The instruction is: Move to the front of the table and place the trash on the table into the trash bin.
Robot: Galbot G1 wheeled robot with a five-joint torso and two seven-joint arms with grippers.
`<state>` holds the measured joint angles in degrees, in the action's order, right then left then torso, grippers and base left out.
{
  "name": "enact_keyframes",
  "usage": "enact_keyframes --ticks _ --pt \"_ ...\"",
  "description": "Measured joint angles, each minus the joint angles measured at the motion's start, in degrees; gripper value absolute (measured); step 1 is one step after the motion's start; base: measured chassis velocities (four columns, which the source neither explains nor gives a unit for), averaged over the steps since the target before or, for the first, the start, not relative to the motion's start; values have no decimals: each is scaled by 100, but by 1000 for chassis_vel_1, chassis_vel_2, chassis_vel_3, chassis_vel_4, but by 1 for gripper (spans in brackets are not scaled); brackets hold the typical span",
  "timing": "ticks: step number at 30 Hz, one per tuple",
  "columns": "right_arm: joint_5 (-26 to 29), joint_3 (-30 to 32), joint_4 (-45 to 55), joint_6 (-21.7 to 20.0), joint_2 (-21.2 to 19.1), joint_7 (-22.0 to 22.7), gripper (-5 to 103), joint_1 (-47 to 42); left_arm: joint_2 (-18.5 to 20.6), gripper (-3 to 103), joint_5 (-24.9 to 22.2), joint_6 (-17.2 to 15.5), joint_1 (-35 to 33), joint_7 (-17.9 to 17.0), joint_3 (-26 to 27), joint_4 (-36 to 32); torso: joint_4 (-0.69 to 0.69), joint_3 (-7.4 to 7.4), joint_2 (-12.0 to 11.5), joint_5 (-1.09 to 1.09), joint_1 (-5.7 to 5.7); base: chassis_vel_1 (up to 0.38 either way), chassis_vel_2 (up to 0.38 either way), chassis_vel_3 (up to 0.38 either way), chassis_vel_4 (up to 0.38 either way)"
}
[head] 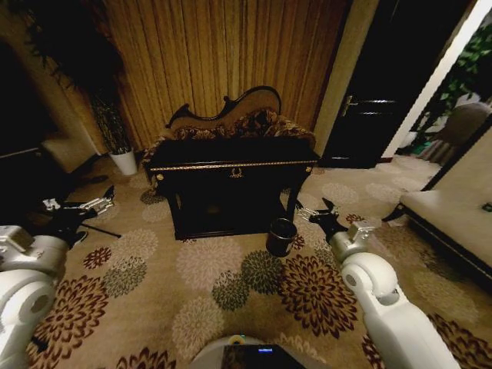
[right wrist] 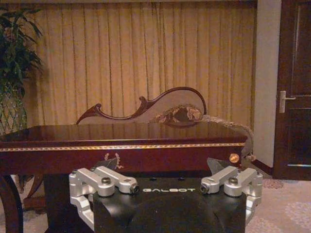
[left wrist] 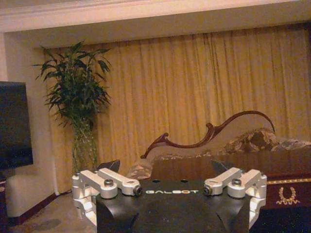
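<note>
The table [head: 234, 173] stands ahead of the robot on the flowered carpet [head: 231, 288], its glossy dark top edged with a gold line and a gold emblem at the front centre. Its top looks bare from the right wrist view, and the small round gold thing [right wrist: 234, 158] at its near right corner is too small to tell what it is. The trash bin [head: 281, 236] stands on the carpet just beside the table's front right leg, much shorter than the table. Behind the table, touching or nearly so, is a sofa [head: 231, 115] with a carved curved back, and behind that hangs a long curtain [head: 223, 54]. A potted plant [head: 119, 146] stands at the table's left, a dark door [head: 392, 84] at its right.

The left gripper [head: 104, 198] is held level at the left, higher than the table top, well apart from the table, fingers apart. The right gripper [head: 319, 209] is held level, well above the bin, fingers spread, holding nothing.
</note>
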<state>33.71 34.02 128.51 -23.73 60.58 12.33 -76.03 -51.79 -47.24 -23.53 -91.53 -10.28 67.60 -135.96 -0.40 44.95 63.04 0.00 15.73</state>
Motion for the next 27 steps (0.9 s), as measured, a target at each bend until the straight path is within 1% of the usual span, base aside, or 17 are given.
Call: enact_keyframes --ticks 8,12,14,18,20,25,27 --pt "-28 9 -20 53 9 -1 100 -34 -4 100 4 8 -15 8 0 3 -3 0 0 2 0 133 -193 -143 178" --pt "-34 25 -15 62 12 -3 100 -62 -4 100 5 10 -23 12 10 -5 1 0 0 -1 0 135 -182 -130 223" --pt "-35 26 -9 70 13 -4 100 -63 -4 100 5 10 -26 12 16 -7 1 0 0 -2 0 150 -187 -138 211" --pt "-38 18 -2 151 13 -4 100 -70 -10 100 5 11 -40 13 34 -18 -3 0 0 4 0 166 -156 -179 150" --pt "-41 -7 -6 259 19 -5 100 -74 -26 100 4 17 -57 12 47 -28 -3 -3 3 0 -5 134 -120 -151 75" --pt "-58 -24 -9 318 38 -8 100 -97 -59 100 -16 21 -113 8 98 -53 1 0 1 -4 -1 72 -6 -71 23" --pt "-67 -24 -9 323 41 -8 100 -104 -67 100 -20 53 -119 8 99 -56 0 2 -1 0 3 2 50 32 -38"
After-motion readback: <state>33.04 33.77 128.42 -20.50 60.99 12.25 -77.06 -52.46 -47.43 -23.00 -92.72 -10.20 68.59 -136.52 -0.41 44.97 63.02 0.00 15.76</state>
